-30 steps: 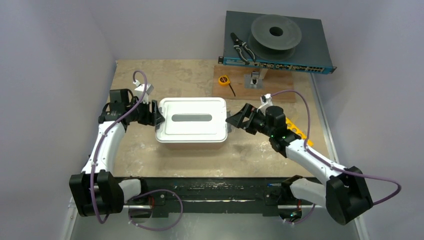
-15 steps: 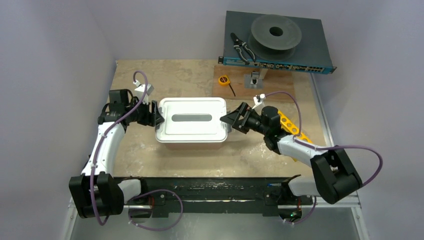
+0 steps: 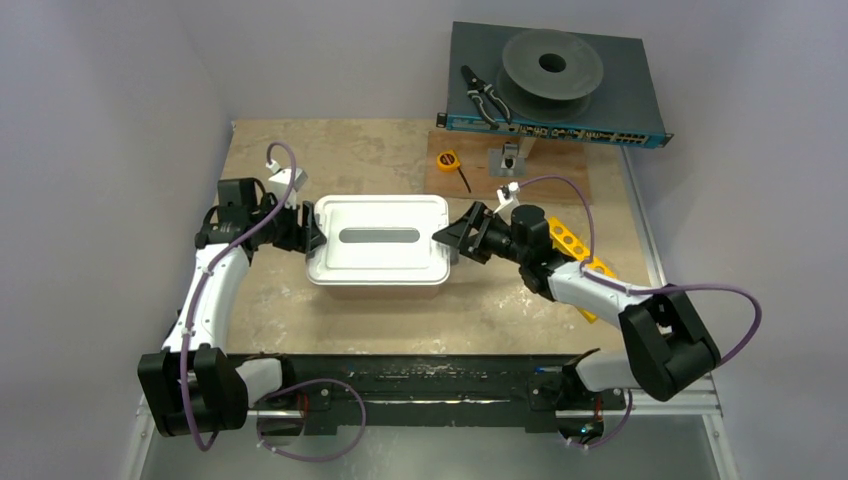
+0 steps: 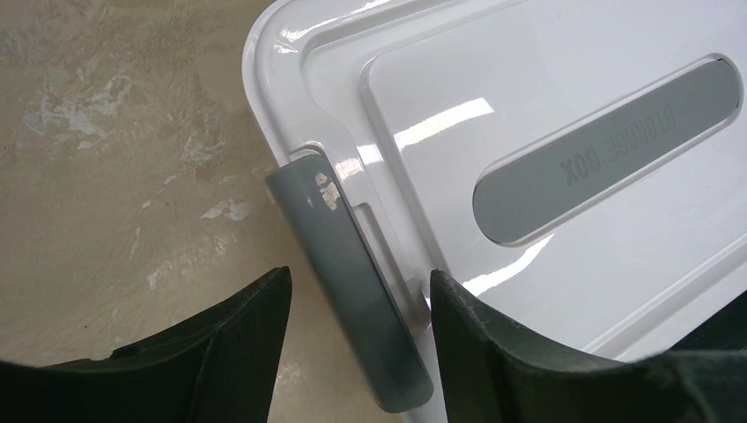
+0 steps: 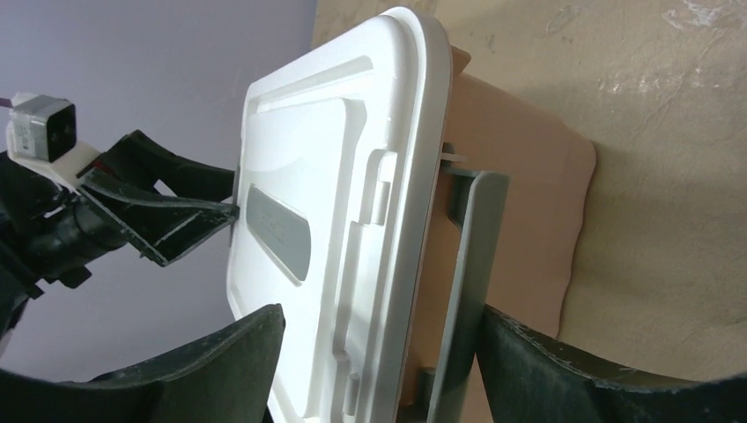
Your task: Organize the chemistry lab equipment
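Seemingly latching the box (image 3: 380, 240): left gripper (image 3: 312, 228), jaws half apart, straddles its 9 o'clock latch (image 4: 352, 291); right gripper (image 3: 448, 238), wide, spans the 3 o'clock latch (image 5: 467, 282). The rack (image 3: 575, 245) lies at 4 o'clock. Next, probably pinch and flip both.

- A robotics lab bench: plain grey-violet walls box in a mottled tan surface (image 3: 380, 150).
- Two cabled robot arms, the left arm (image 3: 210, 290) and the right arm (image 3: 590, 285), are bolted to a black rail (image 3: 400, 385) at the bottom of the frame.
- Upper right: a rack-mount network switch (image 3: 620, 100) carries a cable spool (image 3: 552, 65) and pliers (image 3: 485, 97).
- A tape measure (image 3: 448, 159) and a yellow holed rack (image 3: 575, 245) lie nearby.
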Robot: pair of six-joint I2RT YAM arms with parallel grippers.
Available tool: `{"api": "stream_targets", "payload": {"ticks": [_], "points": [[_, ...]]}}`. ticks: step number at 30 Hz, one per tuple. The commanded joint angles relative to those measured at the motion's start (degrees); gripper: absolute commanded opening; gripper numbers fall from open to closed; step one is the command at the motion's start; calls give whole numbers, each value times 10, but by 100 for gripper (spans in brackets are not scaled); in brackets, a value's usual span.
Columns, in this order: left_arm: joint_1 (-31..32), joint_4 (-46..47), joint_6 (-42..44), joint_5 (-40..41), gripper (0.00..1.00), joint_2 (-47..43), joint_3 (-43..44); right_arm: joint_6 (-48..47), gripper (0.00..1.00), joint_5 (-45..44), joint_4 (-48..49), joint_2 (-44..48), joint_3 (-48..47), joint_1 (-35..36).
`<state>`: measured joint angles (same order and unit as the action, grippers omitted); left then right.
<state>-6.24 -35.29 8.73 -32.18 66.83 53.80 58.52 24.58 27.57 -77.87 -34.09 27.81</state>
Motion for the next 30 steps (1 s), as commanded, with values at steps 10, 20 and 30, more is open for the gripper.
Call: {"api": "stream_targets", "payload": {"ticks": [10, 20, 30], "points": [[1, 2, 27, 19, 58, -18, 17, -135, 60, -184, -244, 19, -143, 77], [0, 1, 36, 23, 58, -23, 13, -165, 49, -259, -325, -6, -195, 115], [0, 1, 41, 24, 58, -24, 12, -193, 39, -329, -388, -41, -250, 156]]}}
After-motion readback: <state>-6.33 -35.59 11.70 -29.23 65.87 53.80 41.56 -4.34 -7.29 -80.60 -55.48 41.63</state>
